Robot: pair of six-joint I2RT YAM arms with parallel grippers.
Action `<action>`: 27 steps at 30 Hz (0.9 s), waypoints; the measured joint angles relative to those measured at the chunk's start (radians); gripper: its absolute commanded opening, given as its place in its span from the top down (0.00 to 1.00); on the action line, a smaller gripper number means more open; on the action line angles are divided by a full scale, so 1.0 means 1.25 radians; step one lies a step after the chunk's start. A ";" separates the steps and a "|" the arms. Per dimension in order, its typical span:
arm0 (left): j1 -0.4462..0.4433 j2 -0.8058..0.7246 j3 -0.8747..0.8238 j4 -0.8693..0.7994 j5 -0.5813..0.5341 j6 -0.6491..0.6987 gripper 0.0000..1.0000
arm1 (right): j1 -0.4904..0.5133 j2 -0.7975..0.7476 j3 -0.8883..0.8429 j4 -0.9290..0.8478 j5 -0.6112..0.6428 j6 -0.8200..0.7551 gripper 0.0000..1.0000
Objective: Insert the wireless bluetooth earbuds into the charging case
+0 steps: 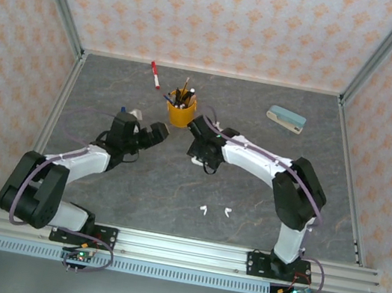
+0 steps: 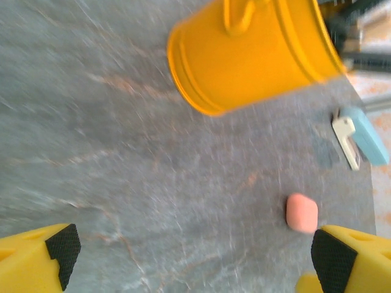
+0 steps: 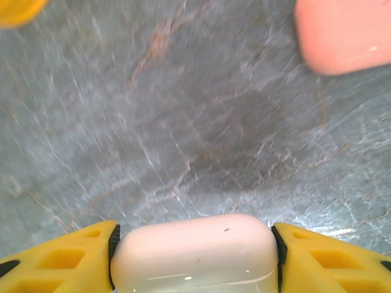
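Note:
A white charging case (image 3: 194, 250) sits between the pads of my right gripper (image 3: 195, 244), which is shut on it just above the table. A salmon-pink charging case (image 3: 345, 33) lies closed a little beyond it; the left wrist view has this pink case (image 2: 302, 212) too, beside the right finger of my left gripper (image 2: 195, 253), which is open over bare table. Seen from above, my left gripper (image 1: 154, 135) and right gripper (image 1: 199, 151) face each other below the yellow cup. Two white earbuds (image 1: 202, 209) (image 1: 228, 212) lie apart on the table nearer the arm bases.
A yellow cup (image 1: 181, 110) full of pens stands just behind the two grippers. A red marker (image 1: 155, 75) lies at the back left, and a light-blue stapler (image 1: 286, 118) at the back right. Patterned walls close in the grey marble table (image 1: 136, 182).

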 measured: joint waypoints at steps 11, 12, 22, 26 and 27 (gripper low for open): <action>-0.139 0.080 -0.105 0.293 -0.009 -0.013 0.14 | -0.045 -0.038 -0.049 0.091 0.010 0.180 0.41; -0.152 0.091 -0.106 0.319 -0.010 -0.013 0.15 | -0.047 -0.038 -0.049 0.097 0.010 0.193 0.41; -0.254 0.210 -0.110 0.551 -0.044 -0.008 0.28 | -0.063 -0.038 -0.059 0.156 -0.020 0.282 0.42; -0.280 0.241 -0.108 0.603 -0.060 -0.008 0.34 | -0.068 -0.038 -0.074 0.181 -0.043 0.305 0.42; -0.284 0.249 -0.106 0.612 -0.064 -0.008 0.35 | -0.070 -0.038 -0.079 0.188 -0.051 0.311 0.42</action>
